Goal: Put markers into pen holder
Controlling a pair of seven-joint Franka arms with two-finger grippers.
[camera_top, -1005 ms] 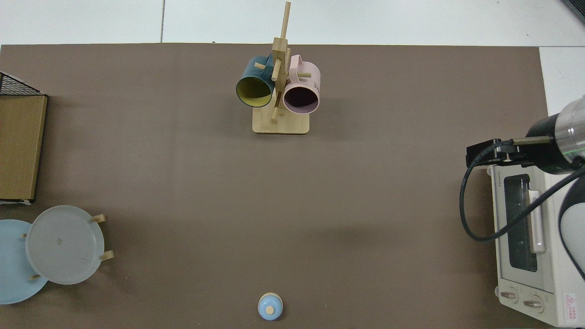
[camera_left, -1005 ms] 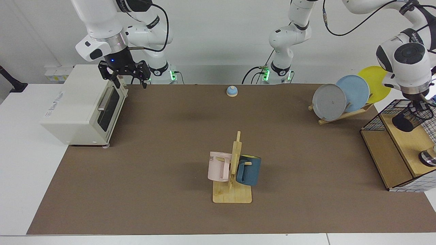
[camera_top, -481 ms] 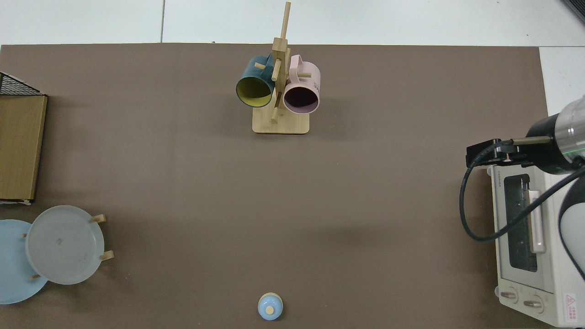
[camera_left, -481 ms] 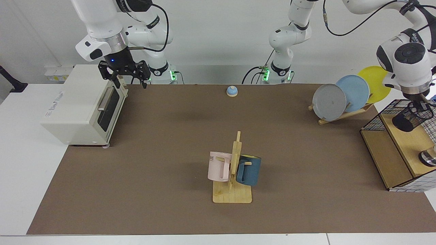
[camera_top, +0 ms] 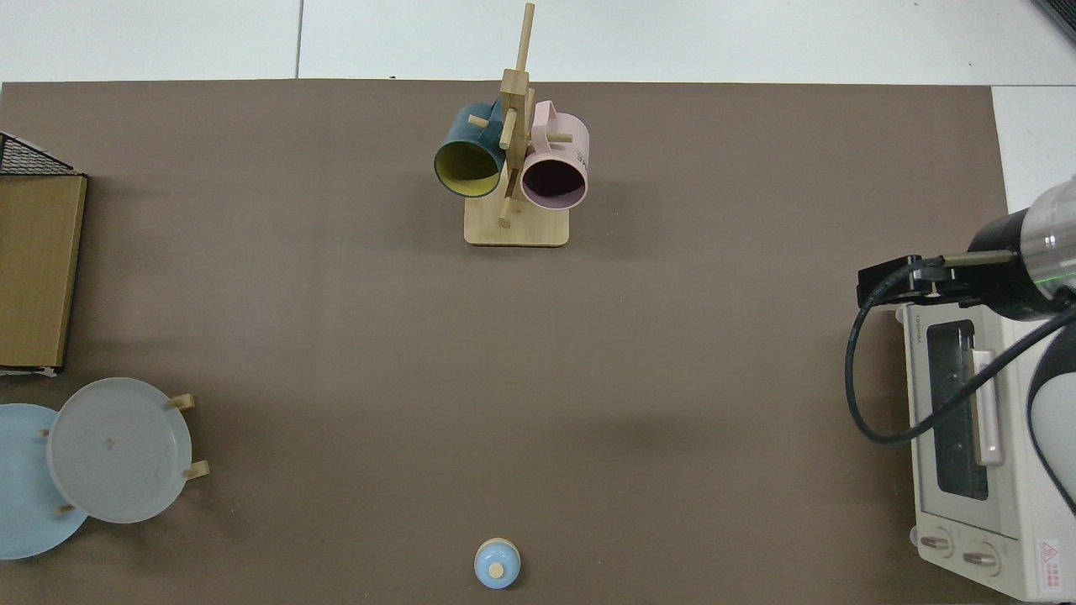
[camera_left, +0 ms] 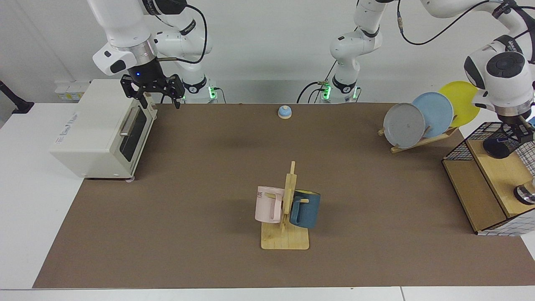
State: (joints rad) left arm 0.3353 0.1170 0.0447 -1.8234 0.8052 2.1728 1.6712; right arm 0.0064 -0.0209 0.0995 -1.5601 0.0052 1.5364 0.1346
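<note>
The pen holder (camera_left: 496, 147), a black wire-mesh cup, hangs tilted over the wooden shelf (camera_left: 476, 188) at the right edge of the facing view. My left gripper (camera_left: 519, 134) comes down from above and is part open at its rim. No markers show in either view. My right gripper (camera_left: 152, 93) waits open, with nothing between its fingers, above the front corner of the toaster oven (camera_left: 100, 129). The top view shows this same gripper (camera_top: 893, 284) at the right edge. The left gripper and the pen holder lie outside the top view.
A wooden mug rack (camera_left: 285, 238) with a pink mug (camera_left: 267, 205) and a blue mug (camera_left: 306, 209) stands mid-table. A plate rack (camera_left: 420, 121) is at the back right, a small blue bell (camera_left: 284, 111) at the back. A shiny metal round object (camera_left: 526, 193) sits on the shelf.
The left gripper has shifted slightly toward the view's right with the pen holder, and less of the holder's mesh shows. The right arm has not moved.
</note>
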